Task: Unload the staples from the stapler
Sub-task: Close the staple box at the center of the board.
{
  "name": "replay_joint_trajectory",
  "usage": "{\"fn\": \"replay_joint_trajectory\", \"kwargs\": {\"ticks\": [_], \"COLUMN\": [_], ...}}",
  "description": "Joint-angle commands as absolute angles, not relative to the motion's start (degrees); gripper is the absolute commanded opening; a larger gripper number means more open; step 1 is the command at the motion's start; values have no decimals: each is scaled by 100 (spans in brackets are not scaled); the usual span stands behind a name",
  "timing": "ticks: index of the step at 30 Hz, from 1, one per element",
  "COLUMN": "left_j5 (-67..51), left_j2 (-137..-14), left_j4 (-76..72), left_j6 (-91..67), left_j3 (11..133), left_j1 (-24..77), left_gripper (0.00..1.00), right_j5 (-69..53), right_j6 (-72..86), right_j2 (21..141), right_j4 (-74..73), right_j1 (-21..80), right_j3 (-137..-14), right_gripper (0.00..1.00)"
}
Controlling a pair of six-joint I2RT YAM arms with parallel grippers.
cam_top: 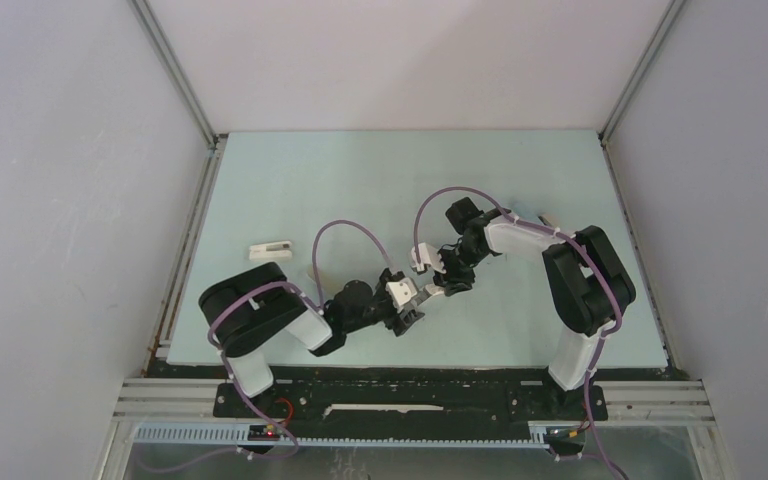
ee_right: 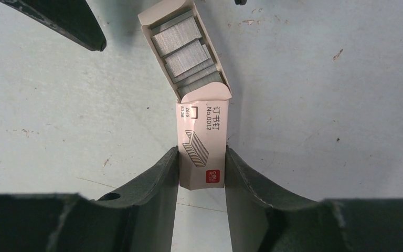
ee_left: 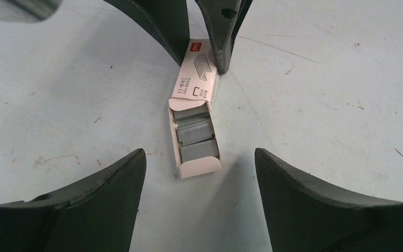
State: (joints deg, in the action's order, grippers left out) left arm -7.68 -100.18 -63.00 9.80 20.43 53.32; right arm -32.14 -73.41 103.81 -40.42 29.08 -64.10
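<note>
While right pincer [ee_right: 201, 153] clamps box [ee_right: 199, 131], label [ee_right: 213, 116] reads "No.0012", "26/6".

We see a white box [ee_right: 202, 142] printed with black lettering, a grey staple drawing and a small red patch; its staples [ee_right: 183, 52] are silvery-grey. Our bench [cam_top: 360, 180] is pale blue-green, flecked with dark specks. The cables [cam_top: 346, 223] are lilac, the arms [cam_top: 585, 275] black and white.

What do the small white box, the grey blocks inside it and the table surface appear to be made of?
The box looks like thin matte card: folded flaps, printed label. The staples seem to be bare metal: grey sheen, fine parallel ridges. The table is a hard, pale, matte sheet with scuffs and specks; its exact material is unclear.
</note>
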Motion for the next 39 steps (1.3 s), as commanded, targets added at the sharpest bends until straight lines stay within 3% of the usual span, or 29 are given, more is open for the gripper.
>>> {"fn": "replay_joint_trajectory", "kwargs": {"ticks": [1, 16, 24, 39], "left_j5": [-762, -1018, -976, -809], "left_j2": [-10119, -10400, -10580, -10639], "left_j4": [-6738, -6751, -6573, -6236], "left_j6": [828, 674, 573, 645], "left_j3": [1951, 2126, 2295, 2365], "left_j1": [5309, 5311, 5297, 5175], "left_gripper": [82, 75, 61, 45], "right_j5": [-3229, -3226, -3239, -3292], "right_j6": [-7438, -7463, -7464, -7588], "right_j2": [10336, 10333, 10317, 10264], "right_j4": [-4069, -4085, -4106, -4175], "right_j1": [2972, 2971, 2971, 2970], "right_j3": [-6413, -6412, -6412, -6414], "right_gripper": [45, 46, 46, 46]}}
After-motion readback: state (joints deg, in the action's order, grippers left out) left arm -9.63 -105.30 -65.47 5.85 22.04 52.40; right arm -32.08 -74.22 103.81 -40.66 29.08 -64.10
